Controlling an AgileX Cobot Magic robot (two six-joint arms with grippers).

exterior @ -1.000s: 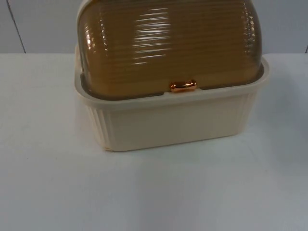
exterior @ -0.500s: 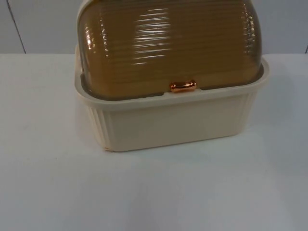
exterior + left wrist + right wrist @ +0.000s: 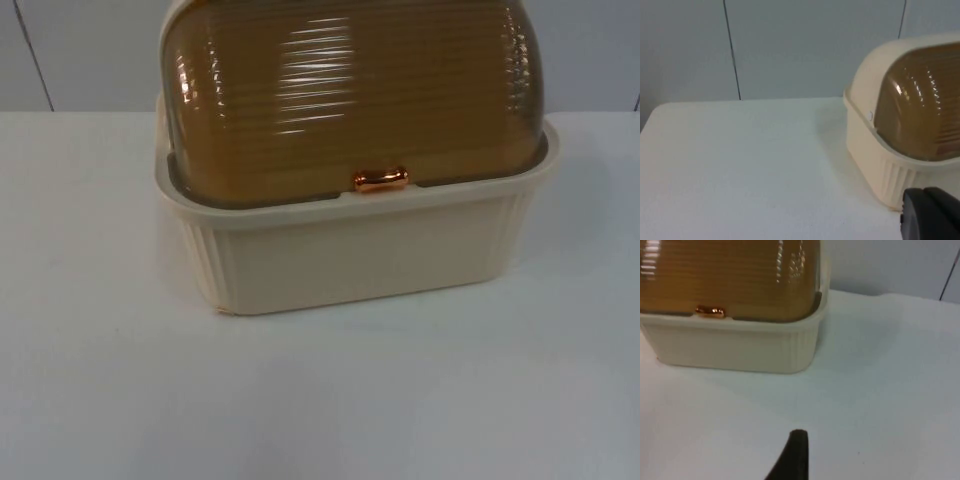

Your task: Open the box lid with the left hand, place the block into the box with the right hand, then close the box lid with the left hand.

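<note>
A cream box (image 3: 350,255) with ribbed walls stands on the white table at the middle back. Its amber, ribbed, see-through roll lid (image 3: 350,90) is down, and the copper handle (image 3: 380,179) rests on the front rim. The left gripper (image 3: 930,212) hangs off the box's left end, looking at the box's side (image 3: 880,165) and the lid's curved end (image 3: 920,110). The right gripper (image 3: 795,455) is low over the table in front of the box's right part (image 3: 735,345), some way from it, with the handle (image 3: 710,311) in sight.
The grey partition wall (image 3: 80,50) rises directly behind the box. White table top (image 3: 320,400) spreads in front of the box and on both sides. The table's far left corner (image 3: 652,117) lies well away from the box.
</note>
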